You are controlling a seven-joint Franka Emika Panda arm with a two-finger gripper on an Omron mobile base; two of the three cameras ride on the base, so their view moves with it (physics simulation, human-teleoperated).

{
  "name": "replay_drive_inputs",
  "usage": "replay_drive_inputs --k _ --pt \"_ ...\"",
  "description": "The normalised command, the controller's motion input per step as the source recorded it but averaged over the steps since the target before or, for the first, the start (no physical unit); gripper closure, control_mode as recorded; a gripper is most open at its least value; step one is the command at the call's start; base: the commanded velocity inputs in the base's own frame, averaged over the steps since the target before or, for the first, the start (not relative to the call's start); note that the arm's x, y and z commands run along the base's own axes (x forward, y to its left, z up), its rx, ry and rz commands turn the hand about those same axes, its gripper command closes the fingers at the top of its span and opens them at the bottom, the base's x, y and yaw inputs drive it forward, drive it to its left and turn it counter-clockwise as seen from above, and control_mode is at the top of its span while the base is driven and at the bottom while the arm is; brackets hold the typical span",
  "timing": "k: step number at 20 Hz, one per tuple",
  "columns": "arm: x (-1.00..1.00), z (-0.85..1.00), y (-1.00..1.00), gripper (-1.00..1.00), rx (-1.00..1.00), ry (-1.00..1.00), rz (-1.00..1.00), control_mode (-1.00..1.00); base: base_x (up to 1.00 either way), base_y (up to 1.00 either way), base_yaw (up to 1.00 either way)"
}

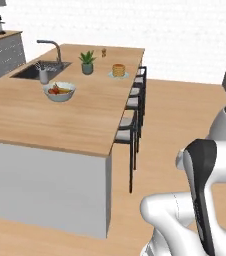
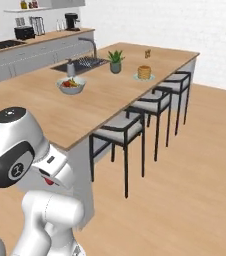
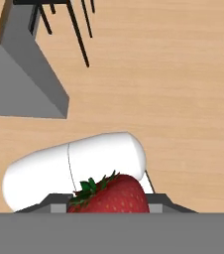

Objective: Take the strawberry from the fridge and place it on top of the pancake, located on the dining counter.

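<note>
Risk: the counter (image 1: pixel 60 120) is long and the pancake (image 1: pixel 118 70) sits far along it, near the stools (image 2: pixel 122 131); carried that way, the berry (image 3: pixel 111 194) could slip. Counter: flat pale wood, grey base. Pancake: small golden stack on a teal plate. Berry: red, dimpled, green-capped, pinched between the gripper (image 3: pixel 111 208) fingers.

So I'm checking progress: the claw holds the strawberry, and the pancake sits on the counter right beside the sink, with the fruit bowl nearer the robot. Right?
One slip: the pancake is not beside the sink. The left base view shows it near the stool-side edge of the counter, with the plant between them. The claw does hold the strawberry, and the fruit bowl is nearer the robot.
</note>
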Motion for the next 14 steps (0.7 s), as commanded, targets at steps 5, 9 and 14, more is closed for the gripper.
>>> replay_drive_inputs --k 5,9,14 --pt "0.0 0.0 0.0 1.0 0.0 0.0 0.0 1.0 0.61 -1.0 0.32" --pt "0.0 0.0 0.0 1.0 0.0 0.0 0.0 1.0 0.59 -1.0 0.36" --pt "0.0 0.0 0.0 1.0 0.0 0.0 0.0 1.0 0.56 -1.0 0.38"
